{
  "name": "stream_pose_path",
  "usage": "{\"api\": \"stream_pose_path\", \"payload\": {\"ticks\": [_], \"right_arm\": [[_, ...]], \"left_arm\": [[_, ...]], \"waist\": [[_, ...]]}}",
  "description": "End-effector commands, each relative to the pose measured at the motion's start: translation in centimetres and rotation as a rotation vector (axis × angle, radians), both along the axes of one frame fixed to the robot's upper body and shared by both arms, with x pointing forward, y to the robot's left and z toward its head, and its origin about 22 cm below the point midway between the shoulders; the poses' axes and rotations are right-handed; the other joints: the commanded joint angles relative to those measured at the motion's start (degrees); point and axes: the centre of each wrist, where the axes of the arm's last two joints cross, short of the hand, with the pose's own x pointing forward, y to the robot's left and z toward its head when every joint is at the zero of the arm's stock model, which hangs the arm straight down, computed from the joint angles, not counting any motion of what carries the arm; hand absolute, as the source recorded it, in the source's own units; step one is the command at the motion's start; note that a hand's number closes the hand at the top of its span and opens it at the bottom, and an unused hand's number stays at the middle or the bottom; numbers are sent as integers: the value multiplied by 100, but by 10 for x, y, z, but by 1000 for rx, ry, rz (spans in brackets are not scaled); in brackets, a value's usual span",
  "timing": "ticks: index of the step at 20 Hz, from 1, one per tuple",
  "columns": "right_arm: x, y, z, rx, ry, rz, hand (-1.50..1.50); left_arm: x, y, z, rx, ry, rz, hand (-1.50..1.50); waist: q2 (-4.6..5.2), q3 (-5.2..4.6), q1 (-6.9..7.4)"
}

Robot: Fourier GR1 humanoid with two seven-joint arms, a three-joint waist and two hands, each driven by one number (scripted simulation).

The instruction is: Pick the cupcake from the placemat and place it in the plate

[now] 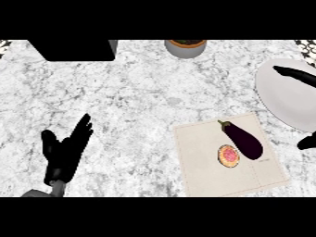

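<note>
A small cupcake (229, 156) with pink topping sits on a beige placemat (211, 171) at the lower right. A dark purple eggplant (243, 140) lies on the same mat, just right of the cupcake. The white plate (290, 104) rests at the right edge of the counter. My right hand (315, 82) is open at the right edge, fingers stretched over the plate, thumb (315, 140) below it, holding nothing. My left hand (66, 150) rests open at the lower left, fingers up, far from the mat.
A black block (75, 49) stands at the back left. A grey pot (186, 47) with brown contents sits at the back middle. Patterned tiles show at both top corners. The marble counter (133, 102) spreads between the hands.
</note>
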Motion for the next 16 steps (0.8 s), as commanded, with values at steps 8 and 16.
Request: {"api": "stream_pose_path", "payload": {"ticks": [8, 16], "right_arm": [[-30, 82, 2, -228, 37, -2, -150], [-52, 96, -37, -302, 97, -9, -150]], "left_arm": [[10, -5, 0, -10, 20, -2, 0], [4, 1, -14, -1, 7, -6, 0]], "waist": [[19, -6, 16], [26, -3, 35]]}}
